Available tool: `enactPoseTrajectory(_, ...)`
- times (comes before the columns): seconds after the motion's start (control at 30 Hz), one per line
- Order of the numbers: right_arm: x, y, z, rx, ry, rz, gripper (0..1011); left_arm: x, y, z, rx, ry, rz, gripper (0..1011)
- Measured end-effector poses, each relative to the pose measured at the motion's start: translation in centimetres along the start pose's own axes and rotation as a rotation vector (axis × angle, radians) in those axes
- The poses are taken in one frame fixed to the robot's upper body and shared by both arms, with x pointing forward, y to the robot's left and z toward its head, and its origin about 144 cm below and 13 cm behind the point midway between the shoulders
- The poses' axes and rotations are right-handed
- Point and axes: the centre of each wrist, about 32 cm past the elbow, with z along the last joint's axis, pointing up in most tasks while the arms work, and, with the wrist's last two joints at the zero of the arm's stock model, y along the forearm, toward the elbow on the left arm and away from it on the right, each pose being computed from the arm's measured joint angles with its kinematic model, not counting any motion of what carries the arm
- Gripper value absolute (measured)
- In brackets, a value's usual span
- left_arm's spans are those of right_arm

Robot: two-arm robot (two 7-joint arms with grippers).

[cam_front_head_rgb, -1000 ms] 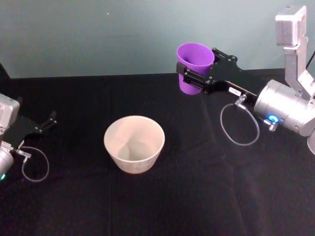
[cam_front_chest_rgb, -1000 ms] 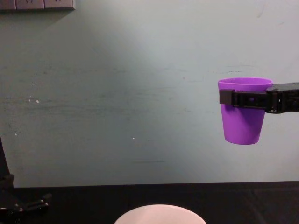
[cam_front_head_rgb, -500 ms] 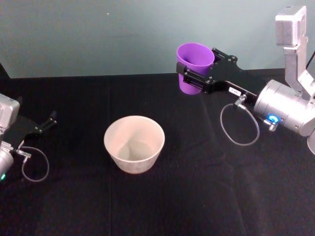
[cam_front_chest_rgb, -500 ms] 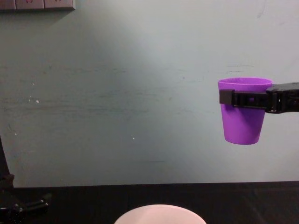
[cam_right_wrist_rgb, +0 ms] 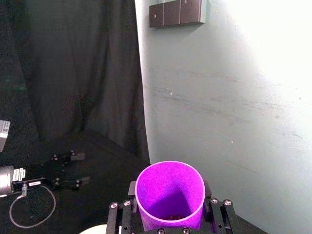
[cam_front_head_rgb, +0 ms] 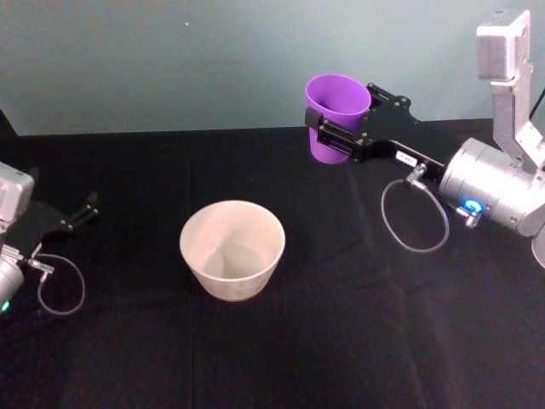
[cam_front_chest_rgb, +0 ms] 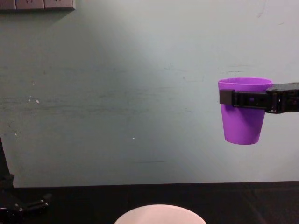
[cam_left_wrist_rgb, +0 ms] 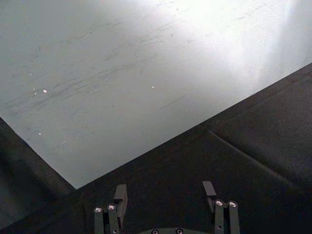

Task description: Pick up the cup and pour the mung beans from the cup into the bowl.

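Note:
The purple cup (cam_front_head_rgb: 335, 109) hangs upright high above the table, to the right of and beyond the bowl (cam_front_head_rgb: 232, 250). My right gripper (cam_front_head_rgb: 334, 135) is shut on the cup just under its rim. From the side, the cup (cam_front_chest_rgb: 244, 115) is level and the right gripper (cam_front_chest_rgb: 245, 99) clamps its upper part. A few dark beans lie at the bottom of the cup (cam_right_wrist_rgb: 169, 194), held by the right gripper (cam_right_wrist_rgb: 169, 214). The bowl's pale rim (cam_front_chest_rgb: 160, 211) peeks up at the bottom edge. My left gripper (cam_front_head_rgb: 85, 209) is held open above the table at the far left; its fingers (cam_left_wrist_rgb: 120, 195) stand apart.
A black cloth covers the table (cam_front_head_rgb: 341, 324), backed by a pale green wall (cam_front_chest_rgb: 117, 93). A wall socket plate (cam_right_wrist_rgb: 176, 13) sits high on the wall. A loose cable loop (cam_front_head_rgb: 415, 215) hangs under my right arm.

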Motion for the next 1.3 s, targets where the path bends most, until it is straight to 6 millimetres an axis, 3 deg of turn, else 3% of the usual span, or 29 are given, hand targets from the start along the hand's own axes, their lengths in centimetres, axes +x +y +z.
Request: enactPoseTrajectory(1.3, 0.00, 0.00, 0.00, 0.000, 0.000, 0.000, 732, 0.00, 0.00, 0.00, 0.000, 0.000, 0.000, 1000)
